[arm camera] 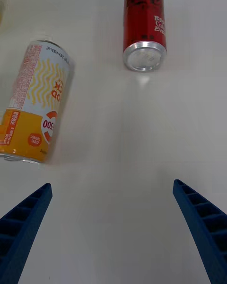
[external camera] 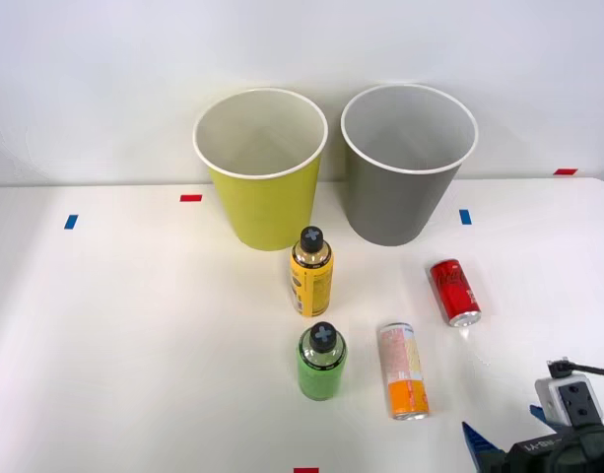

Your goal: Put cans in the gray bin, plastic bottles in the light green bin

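Two cans lie on their sides on the white table: a red can [external camera: 454, 292] [arm camera: 144, 26] and a white-pink can fading to orange [external camera: 404, 371] [arm camera: 35, 109]. A yellow-labelled bottle [external camera: 310, 273] and a bright green bottle [external camera: 321, 363] stand upright, both with dark cross-marked caps. Behind them stand the light green bin [external camera: 263, 168] and, to its right, the gray bin [external camera: 405, 165]. My right gripper [external camera: 508, 448] [arm camera: 113, 227] hovers at the front right, open, with nothing between its blue fingers [arm camera: 203, 222]. Both cans lie just beyond the fingertips.
Small red and blue tape marks [external camera: 190, 198] dot the table. The table's right edge curves off near the back right corner [external camera: 602, 187]. A pale wall rises behind the bins.
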`<state>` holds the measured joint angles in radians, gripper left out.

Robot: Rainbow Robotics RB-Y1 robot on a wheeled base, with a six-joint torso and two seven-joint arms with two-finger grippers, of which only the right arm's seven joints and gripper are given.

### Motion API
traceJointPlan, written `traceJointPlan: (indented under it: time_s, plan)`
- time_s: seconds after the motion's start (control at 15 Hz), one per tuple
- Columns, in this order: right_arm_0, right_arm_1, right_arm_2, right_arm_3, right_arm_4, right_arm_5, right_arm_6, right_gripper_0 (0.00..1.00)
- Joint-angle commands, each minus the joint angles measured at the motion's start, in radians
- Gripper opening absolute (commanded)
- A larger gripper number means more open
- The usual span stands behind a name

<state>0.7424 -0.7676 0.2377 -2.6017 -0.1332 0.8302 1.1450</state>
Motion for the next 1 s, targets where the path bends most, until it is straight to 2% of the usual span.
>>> traceJointPlan:
  time_s: [0.07,0.47,0.6,0.87,1.0]
  plan:
    - [-0.164,-0.004,0.057,-0.016,-0.049,0.164,-0.083,0.88]
    - [-0.442,-0.016,0.183,-0.016,-0.049,0.435,-0.286,0.86]
    - [-0.509,-0.013,0.213,-0.011,-0.049,0.506,-0.291,0.85]
    - [-0.638,0.013,0.295,0.091,-0.049,0.515,-0.315,0.84]
    - [-0.684,0.036,0.311,0.124,-0.051,0.537,-0.326,0.83]
